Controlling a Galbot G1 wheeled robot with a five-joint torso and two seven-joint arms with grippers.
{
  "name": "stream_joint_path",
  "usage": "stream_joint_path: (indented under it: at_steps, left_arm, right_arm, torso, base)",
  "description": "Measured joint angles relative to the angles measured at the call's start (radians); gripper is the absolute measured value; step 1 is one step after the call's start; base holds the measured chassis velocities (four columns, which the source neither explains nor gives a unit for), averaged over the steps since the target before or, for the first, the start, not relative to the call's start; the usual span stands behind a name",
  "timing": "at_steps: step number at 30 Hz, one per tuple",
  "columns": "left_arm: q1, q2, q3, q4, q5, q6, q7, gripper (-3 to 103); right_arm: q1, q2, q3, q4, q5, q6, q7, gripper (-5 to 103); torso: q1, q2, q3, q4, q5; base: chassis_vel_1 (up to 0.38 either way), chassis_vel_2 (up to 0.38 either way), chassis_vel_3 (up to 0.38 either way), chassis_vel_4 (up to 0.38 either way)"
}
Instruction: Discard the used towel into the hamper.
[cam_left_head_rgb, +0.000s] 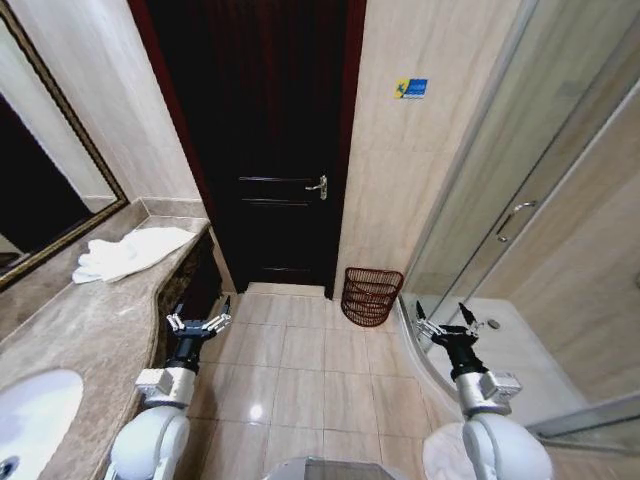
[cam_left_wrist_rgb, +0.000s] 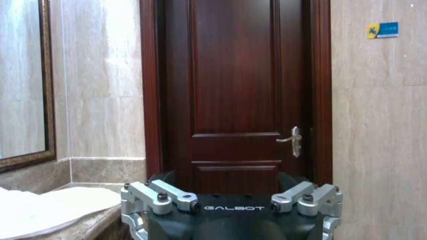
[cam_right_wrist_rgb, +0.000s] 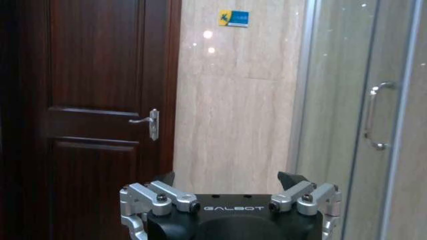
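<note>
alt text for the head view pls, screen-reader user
A white towel lies on the marble counter at left, while the wire hamper stands on the tiled floor beside the dark door. The left gripper and right gripper hang open and empty in front.

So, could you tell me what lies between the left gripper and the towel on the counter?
In the head view, the stretch between the left gripper and the towel holds just bare marble countertop and its dark front edge.
</note>
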Motion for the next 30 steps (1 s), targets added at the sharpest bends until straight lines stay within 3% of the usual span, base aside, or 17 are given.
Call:
stream_joint_path:
  at_steps: [30]
  left_arm:
    - [0.000, -0.024, 0.004, 0.030, 0.031, -0.013, 0.003, 100]
  right_arm:
    - [0.008, -0.017, 0.000, -0.027, 0.039, 0.000, -0.002, 100]
  torso:
    - [0.000, 0.000, 0.000, -0.0001, -0.0002]
  base:
    - [0.026, 0.171, 0.170, 0.024]
